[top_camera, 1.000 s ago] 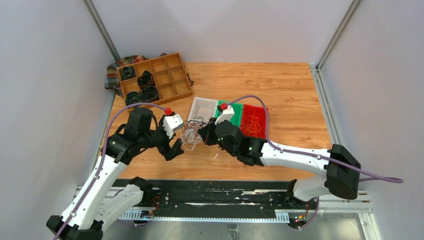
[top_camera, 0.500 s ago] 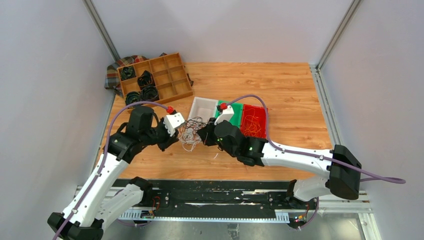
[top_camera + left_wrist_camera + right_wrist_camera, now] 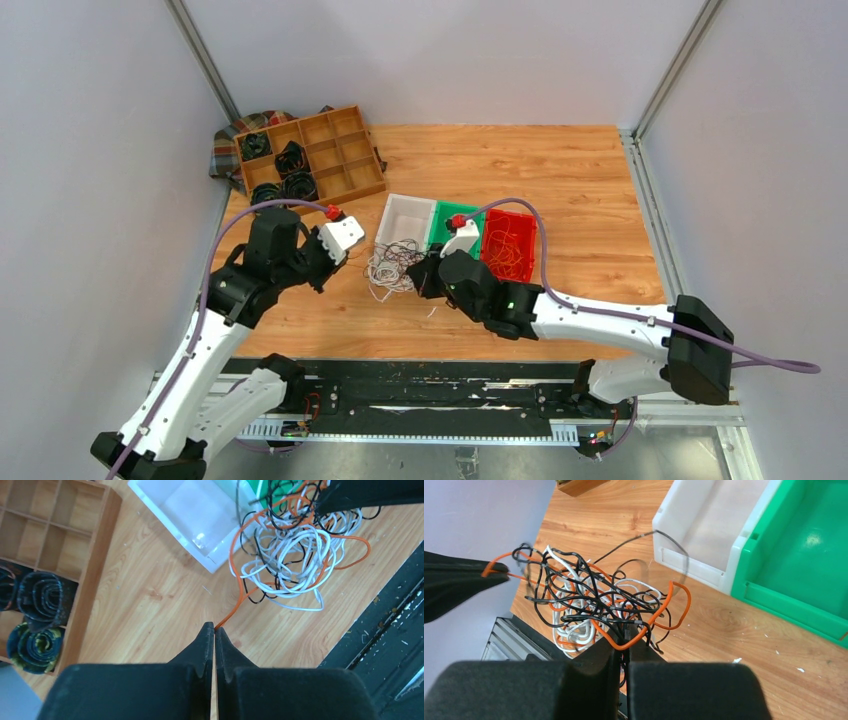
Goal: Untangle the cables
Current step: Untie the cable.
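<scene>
On wooden table (image 3: 560, 180), tangled cables (image 3: 392, 264), grey walls (image 3: 450, 55)

A wooden tray (image 3: 345, 150) sits far left, partly on a plaid cloth (image 3: 222, 152), with black rolls (image 3: 291, 158) in its left compartments. A white bin (image 3: 408, 213), a green bin (image 3: 442, 214) and a red bin (image 3: 510, 214) stand side by side mid-table (image 3: 570, 180).

bare tabletop (image 3: 350, 320) on the near side of the cables (image 3: 392, 265), white bin (image 3: 408, 215) and green bin (image 3: 441, 218) close behind
</scene>
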Controlling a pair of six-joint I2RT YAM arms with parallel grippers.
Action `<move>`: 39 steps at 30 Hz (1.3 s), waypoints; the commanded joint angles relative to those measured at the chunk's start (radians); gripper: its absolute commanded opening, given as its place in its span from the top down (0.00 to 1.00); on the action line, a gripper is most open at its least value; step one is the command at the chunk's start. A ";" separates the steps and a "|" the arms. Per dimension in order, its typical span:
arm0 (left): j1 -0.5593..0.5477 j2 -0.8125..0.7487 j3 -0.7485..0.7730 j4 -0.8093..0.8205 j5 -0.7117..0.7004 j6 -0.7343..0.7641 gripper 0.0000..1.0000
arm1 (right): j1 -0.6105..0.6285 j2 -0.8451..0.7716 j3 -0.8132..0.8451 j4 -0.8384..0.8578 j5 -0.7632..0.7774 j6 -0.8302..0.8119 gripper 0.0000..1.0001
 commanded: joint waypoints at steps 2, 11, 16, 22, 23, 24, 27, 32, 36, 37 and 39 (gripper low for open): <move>0.004 -0.025 0.041 0.031 -0.005 -0.013 0.99 | 0.014 -0.035 -0.034 0.027 0.026 0.015 0.99; 0.003 -0.027 0.092 0.048 -0.072 -0.003 0.99 | 0.013 -0.042 -0.093 0.077 -0.052 -0.061 0.80; 0.003 -0.025 0.149 0.056 -0.114 -0.013 0.99 | -0.013 -0.054 -0.139 0.073 -0.125 -0.143 0.46; 0.003 -0.028 0.182 0.009 -0.038 0.011 1.00 | -0.028 -0.141 -0.139 0.064 -0.146 -0.286 0.40; 0.004 -0.027 0.185 0.000 -0.025 0.013 0.99 | -0.028 -0.150 -0.125 0.093 -0.161 -0.326 0.40; 0.003 -0.027 0.187 -0.007 -0.014 0.017 0.99 | -0.028 -0.152 -0.108 0.120 -0.184 -0.363 0.39; 0.004 -0.025 0.192 -0.021 -0.007 0.016 0.99 | -0.027 -0.128 -0.048 0.216 -0.278 -0.473 0.37; 0.004 -0.018 0.233 -0.067 0.026 0.029 1.00 | -0.025 -0.035 0.066 0.304 -0.400 -0.563 0.36; 0.003 -0.008 0.278 -0.122 0.099 0.037 0.99 | -0.025 0.035 0.124 0.322 -0.415 -0.604 0.36; 0.004 -0.005 0.285 -0.135 0.121 0.037 0.99 | -0.025 0.049 0.133 0.324 -0.416 -0.610 0.36; 0.003 -0.001 0.295 -0.143 0.149 0.021 1.00 | -0.025 0.074 0.151 0.330 -0.422 -0.621 0.37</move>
